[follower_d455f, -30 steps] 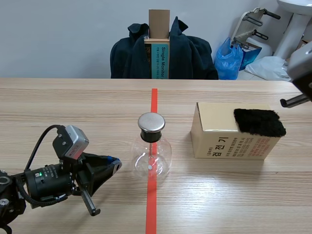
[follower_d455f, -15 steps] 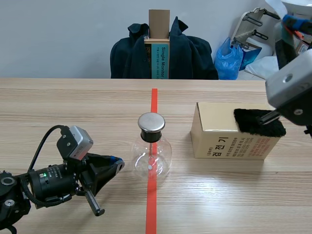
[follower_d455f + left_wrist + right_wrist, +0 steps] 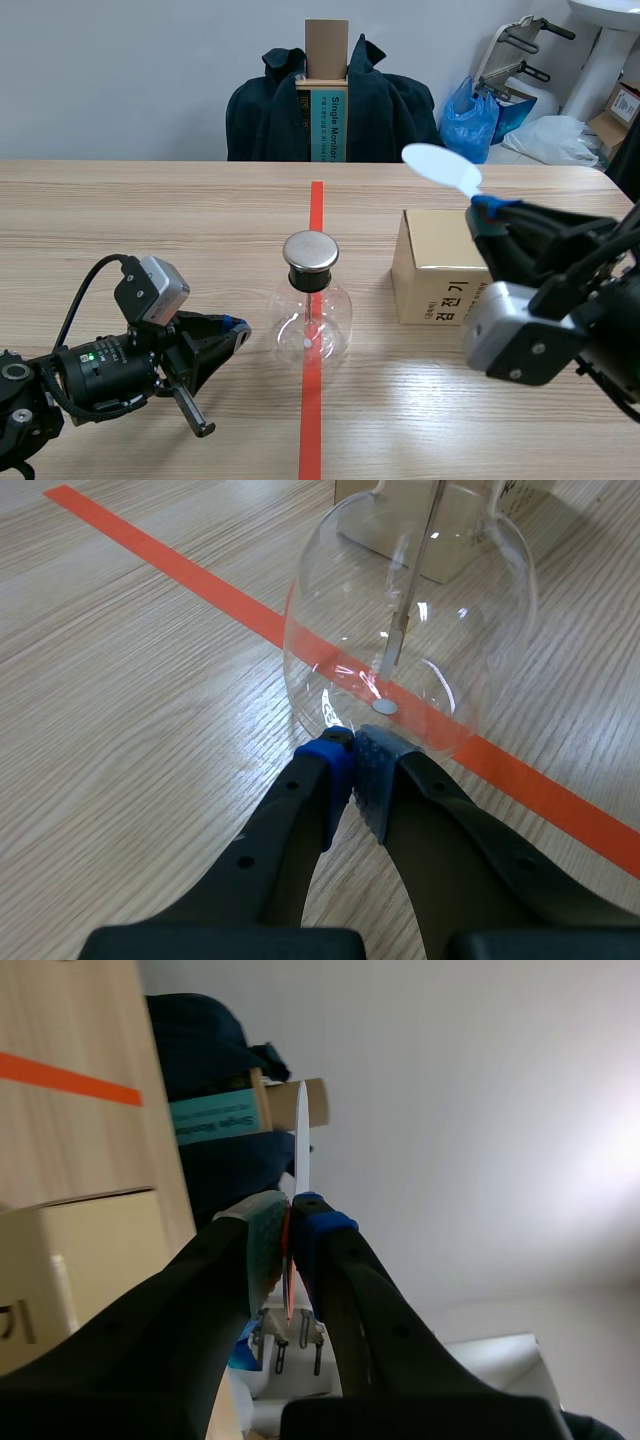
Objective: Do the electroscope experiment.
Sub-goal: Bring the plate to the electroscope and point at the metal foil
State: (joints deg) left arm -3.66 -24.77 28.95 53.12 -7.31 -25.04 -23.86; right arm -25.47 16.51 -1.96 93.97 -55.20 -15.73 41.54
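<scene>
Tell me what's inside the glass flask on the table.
Inside the glass flask a thin metal rod hangs down toward a small pale disc. Where the rod joins the metal cap is hidden by the black stopper.

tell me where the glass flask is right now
In the scene view the glass flask stands mid-table on the tape line, between the left gripper and the cardboard box.

We see our left arm [image 3: 90,370] lying low, its left gripper [image 3: 352,742] closed, the two pads pressed together with nothing between them. Our right arm [image 3: 560,300] is tilted upward; the right gripper [image 3: 290,1208] clamps a thin white paddle [image 3: 440,165] that rises beyond its fingertips
</scene>
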